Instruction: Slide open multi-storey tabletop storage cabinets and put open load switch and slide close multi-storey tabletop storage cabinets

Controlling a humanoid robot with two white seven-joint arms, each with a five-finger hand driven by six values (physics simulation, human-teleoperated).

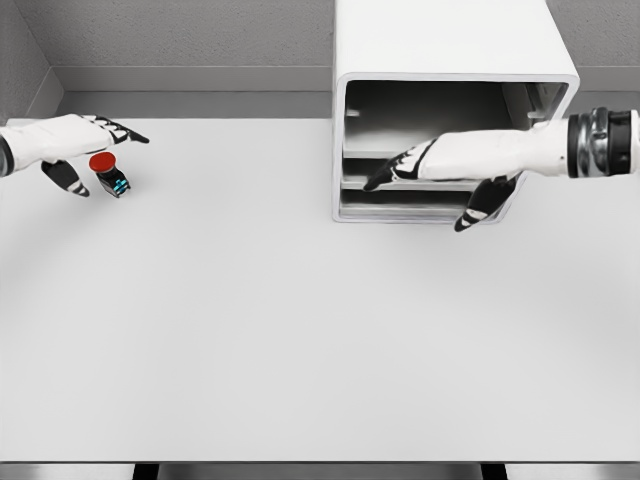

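So the right hand point(440, 170), fingers loose and empty, reaches into the cabinet point(450, 60) front, probably for a drawer, while the left hand point(70, 145) hangs open beside the switch point(108, 172), ready to grab.

A wide, plain white table point(300, 340) carries two things. A small red-capped switch point(108, 172) lies just beneath the left hand point(75, 145). A white box-shaped storage cabinet point(450, 60) stands behind the right hand point(455, 165).

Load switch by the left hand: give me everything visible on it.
The load switch is small, with a round red cap on a dark body showing a cyan patch. It lies tilted on the white table, far left near the back edge, well away from the cabinet. The left hand arches over it with spread fingers; contact cannot be told.
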